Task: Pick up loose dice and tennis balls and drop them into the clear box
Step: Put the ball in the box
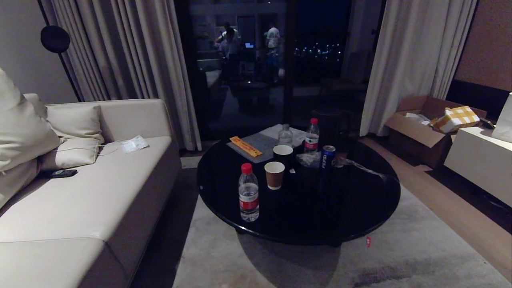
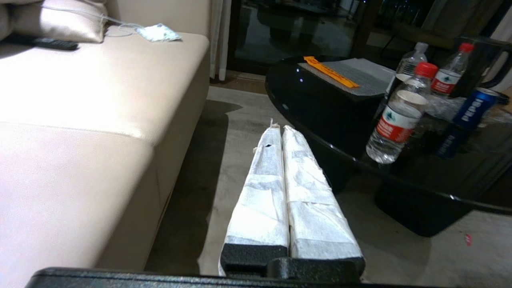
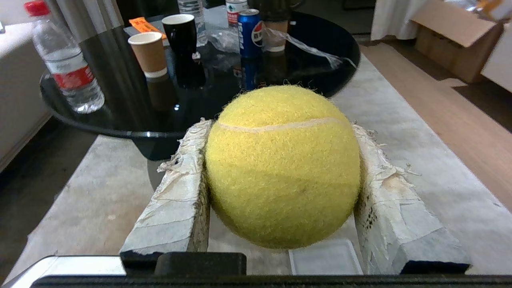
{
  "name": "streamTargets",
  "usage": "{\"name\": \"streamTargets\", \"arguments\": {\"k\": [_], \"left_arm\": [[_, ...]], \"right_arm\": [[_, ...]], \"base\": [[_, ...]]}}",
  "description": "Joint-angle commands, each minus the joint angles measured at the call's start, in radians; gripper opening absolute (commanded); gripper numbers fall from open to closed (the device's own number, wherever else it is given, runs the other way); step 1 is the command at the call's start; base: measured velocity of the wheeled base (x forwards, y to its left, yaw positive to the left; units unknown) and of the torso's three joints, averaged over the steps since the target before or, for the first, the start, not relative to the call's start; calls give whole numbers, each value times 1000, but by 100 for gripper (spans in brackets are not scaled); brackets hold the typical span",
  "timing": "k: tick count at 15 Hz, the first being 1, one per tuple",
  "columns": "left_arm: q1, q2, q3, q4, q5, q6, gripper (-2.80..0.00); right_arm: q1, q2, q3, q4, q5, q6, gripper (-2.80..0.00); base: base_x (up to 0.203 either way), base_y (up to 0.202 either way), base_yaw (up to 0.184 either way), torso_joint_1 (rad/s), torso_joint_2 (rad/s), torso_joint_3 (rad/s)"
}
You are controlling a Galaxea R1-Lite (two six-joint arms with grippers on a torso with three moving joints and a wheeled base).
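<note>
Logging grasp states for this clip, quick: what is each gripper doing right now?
Left gripper: closed, empty, out over the rug.
Right gripper: closed on a tennis ball between its two fingers.

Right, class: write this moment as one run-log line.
right pincer: shut on ball | left pincer: shut, empty | box: in view | table: ahead
</note>
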Motion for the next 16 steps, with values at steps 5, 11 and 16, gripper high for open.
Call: {"name": "streamTargets", "arguments": {"k": [5, 11, 16], "left_arm": [[0, 1, 2, -1, 1, -1, -280], [0, 1, 2, -1, 1, -1, -280], [0, 1, 2, -1, 1, -1, -280]], "right_arm": [[0, 1, 0, 1, 0, 0, -280], [0, 1, 0, 1, 3, -1, -280], [0, 1, 0, 1, 3, 0, -280]], "base": [[-183, 0, -1, 3, 3, 5], [-183, 0, -1, 2, 2, 5], [-184, 0, 0, 1, 3, 1]]}}
